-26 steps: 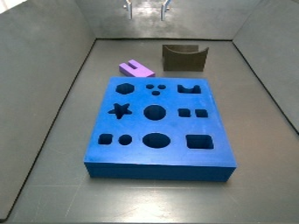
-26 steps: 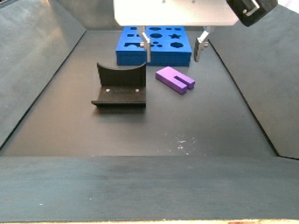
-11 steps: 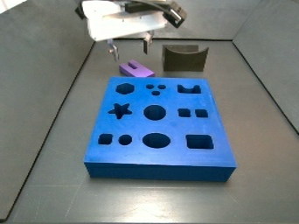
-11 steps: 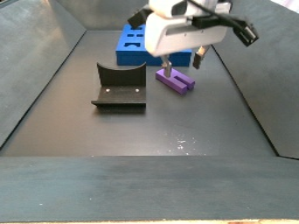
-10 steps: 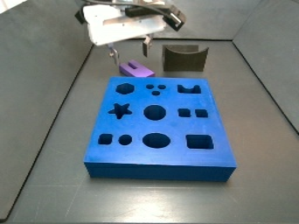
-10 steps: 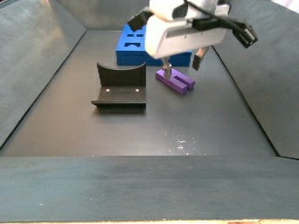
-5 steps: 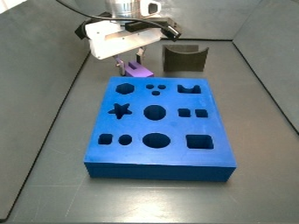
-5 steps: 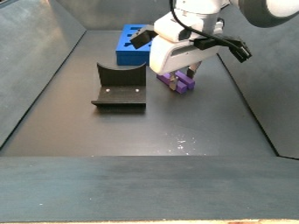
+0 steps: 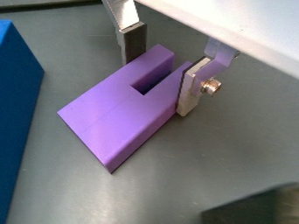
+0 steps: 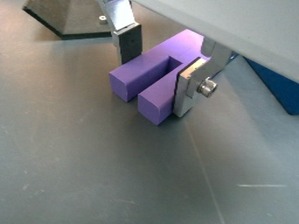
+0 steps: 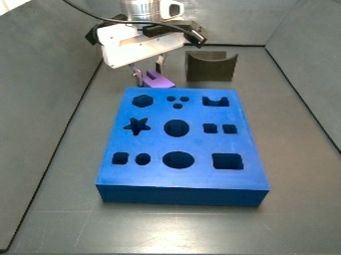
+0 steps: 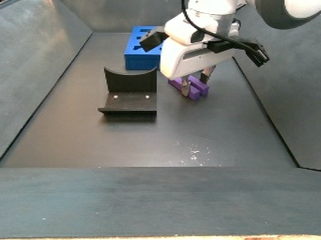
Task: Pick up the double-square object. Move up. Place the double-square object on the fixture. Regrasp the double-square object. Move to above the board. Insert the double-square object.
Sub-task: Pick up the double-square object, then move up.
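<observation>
The lilac double-square object (image 9: 117,118) lies flat on the floor, its notch end between my fingers; it shows in both wrist views (image 10: 146,74) and both side views (image 11: 162,81) (image 12: 192,88). My gripper (image 9: 163,77) is lowered over it and closed, one finger on each side; it is seen from the other wrist camera too (image 10: 158,77). One pad (image 9: 193,83) lies against the block's side; the other lies against the opposite side. The fixture (image 11: 209,66) stands empty beside the block. The blue board (image 11: 200,144) lies in front.
The grey bin walls (image 11: 74,110) slope up around the floor. The fixture (image 12: 127,94) stands a hand's width from the block, and its edge shows in a wrist view (image 10: 70,17). The board's end (image 12: 135,56) is just behind the gripper.
The gripper has come down from above the bin onto the double-square object and now straddles it. In the last half second the fingers have closed.
</observation>
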Robot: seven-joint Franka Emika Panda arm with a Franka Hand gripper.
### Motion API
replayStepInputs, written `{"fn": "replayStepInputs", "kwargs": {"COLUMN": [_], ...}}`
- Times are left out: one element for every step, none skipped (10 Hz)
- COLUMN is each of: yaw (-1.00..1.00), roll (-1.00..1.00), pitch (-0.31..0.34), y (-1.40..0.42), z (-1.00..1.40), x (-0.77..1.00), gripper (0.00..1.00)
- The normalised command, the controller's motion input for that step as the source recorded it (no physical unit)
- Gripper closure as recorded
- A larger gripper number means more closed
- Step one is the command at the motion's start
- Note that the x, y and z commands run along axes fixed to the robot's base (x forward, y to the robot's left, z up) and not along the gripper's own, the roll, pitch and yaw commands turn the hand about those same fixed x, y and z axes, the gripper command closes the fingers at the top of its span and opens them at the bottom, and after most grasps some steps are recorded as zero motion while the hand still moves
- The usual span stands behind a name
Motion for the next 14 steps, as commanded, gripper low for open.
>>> {"fn": "replayStepInputs", "kwargs": {"yaw": [0.0,0.0,0.0,0.0,0.0,0.0,0.0,0.0,0.0,0.01,0.01,0.01,0.02,0.02], "roll": [0.0,0.0,0.0,0.0,0.0,0.0,0.0,0.0,0.0,-0.01,-0.01,-0.02,-0.03,-0.04], "pitch": [0.0,0.0,0.0,0.0,0.0,0.0,0.0,0.0,0.025,0.043,0.048,0.052,0.054,0.049], "y": [0.0,0.0,0.0,0.0,0.0,0.0,0.0,0.0,0.0,-0.01,-0.01,-0.01,-0.01,-0.02], "z": [0.0,0.0,0.0,0.0,0.0,0.0,0.0,1.0,1.0,0.96,0.85,0.72,0.59,0.4], "x": [0.0,0.0,0.0,0.0,0.0,0.0,0.0,0.0,-0.05,-0.06,-0.05,-0.03,-0.03,-0.02], "gripper": [1.0,1.0,1.0,1.0,1.0,1.0,1.0,1.0,1.0,1.0,1.0,1.0,1.0,1.0]}}
